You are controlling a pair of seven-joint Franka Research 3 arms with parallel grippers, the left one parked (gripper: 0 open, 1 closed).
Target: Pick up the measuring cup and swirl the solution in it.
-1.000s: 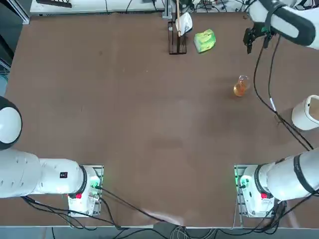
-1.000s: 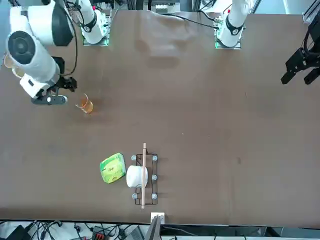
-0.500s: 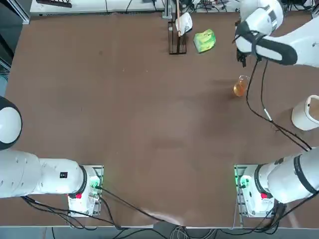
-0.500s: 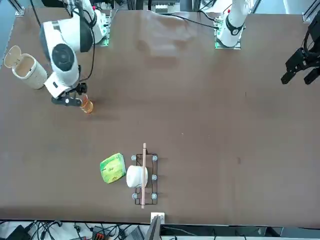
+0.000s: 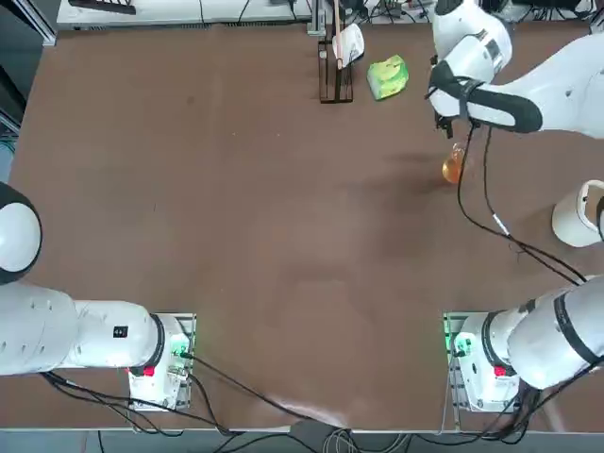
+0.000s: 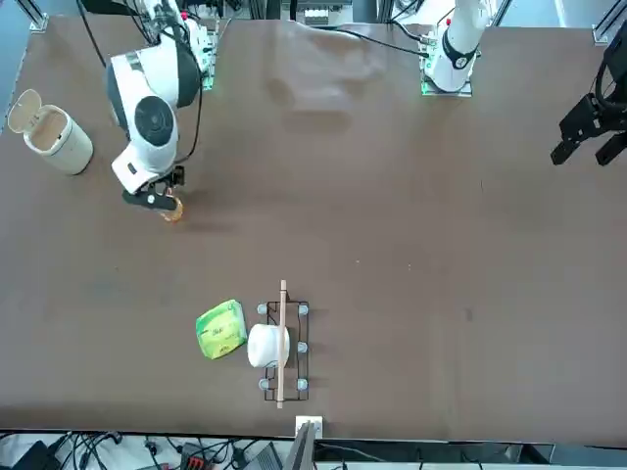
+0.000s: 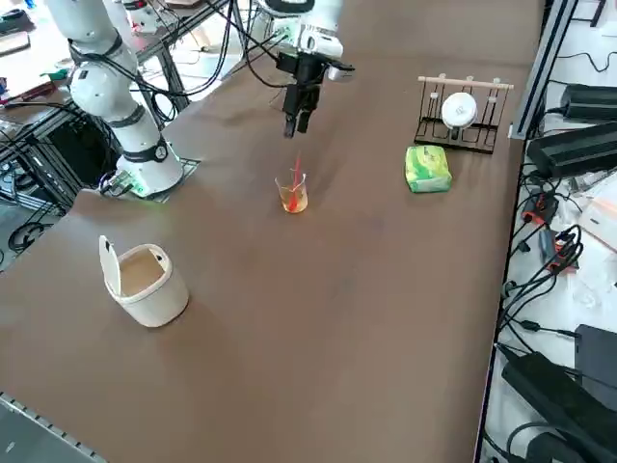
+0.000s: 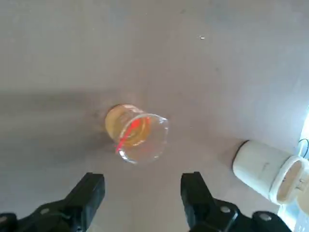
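The measuring cup (image 5: 454, 166) is a small clear glass vessel standing upright on the brown table, right of centre toward the far side. The orange solution (image 8: 126, 126) fills its lower part, and a red streak shows inside it. My right gripper (image 8: 142, 186) hangs above the cup (image 7: 293, 195) and slightly to its far side, pointing down. Its two black fingers (image 8: 89, 193) stand apart with nothing between them. In the front view the gripper (image 6: 152, 196) partly overlaps the cup (image 6: 173, 211); in the right side view the gripper (image 7: 294, 123) sits clearly higher than the rim.
A white lidded cup (image 5: 578, 213) stands near the table's right edge. A green lumpy packet (image 5: 388, 76) and a black wire rack (image 5: 334, 83) holding a white roll and a wooden stick sit at the far edge. The right arm's cable hangs over the table near the cup.
My right arm has swung in from the table's far right corner toward the middle, bringing the gripper over the measuring cup. The cup has stayed in place.
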